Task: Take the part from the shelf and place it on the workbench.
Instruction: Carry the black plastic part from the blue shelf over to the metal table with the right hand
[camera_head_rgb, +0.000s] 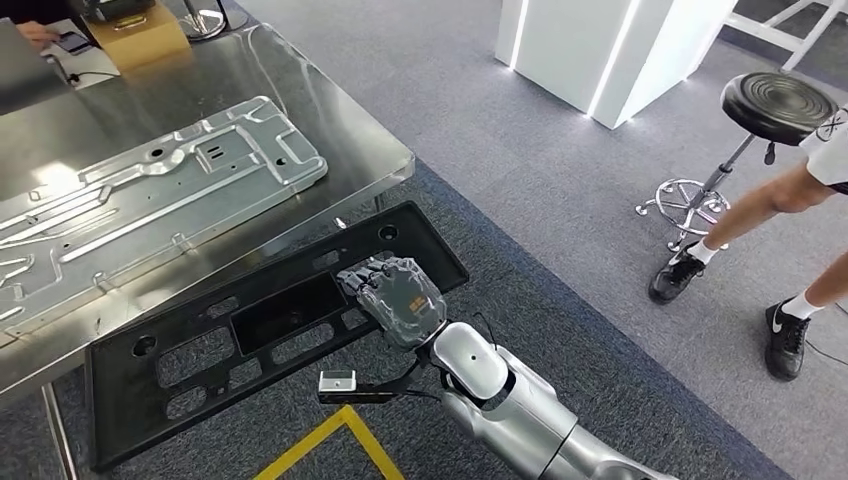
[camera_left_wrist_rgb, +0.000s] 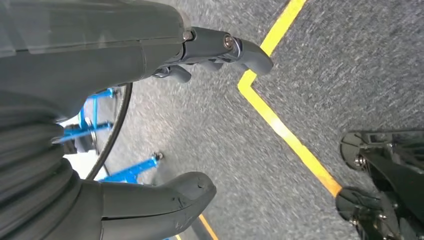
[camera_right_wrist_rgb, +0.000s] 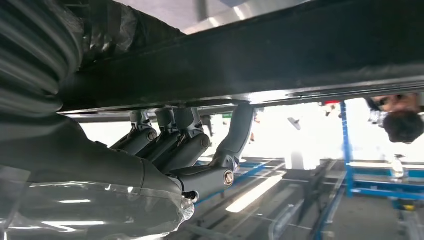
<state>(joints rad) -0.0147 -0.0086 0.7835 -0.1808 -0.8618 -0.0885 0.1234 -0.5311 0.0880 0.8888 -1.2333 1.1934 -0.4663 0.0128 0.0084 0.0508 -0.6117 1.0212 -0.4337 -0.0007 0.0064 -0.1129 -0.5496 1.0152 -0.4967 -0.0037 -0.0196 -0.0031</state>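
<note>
The part is a long black plastic frame (camera_head_rgb: 200, 350) with several cut-outs. It is held flat beside the front edge of the steel workbench (camera_head_rgb: 330, 110), its far edge close against the bench rim. My right hand (camera_head_rgb: 395, 295) grips the frame near its right end. In the right wrist view the fingers (camera_right_wrist_rgb: 175, 145) hook into the upper face of the black frame (camera_right_wrist_rgb: 275, 60). My left hand (camera_left_wrist_rgb: 100, 60) hangs over the grey floor, fingers apart and holding nothing.
A large pressed metal panel (camera_head_rgb: 150, 200) covers much of the workbench, with a cardboard box (camera_head_rgb: 140, 35) at the back. A black stool (camera_head_rgb: 775, 105) and a person's legs (camera_head_rgb: 790, 190) stand at the right. Yellow floor tape (camera_head_rgb: 330, 440) runs below the frame.
</note>
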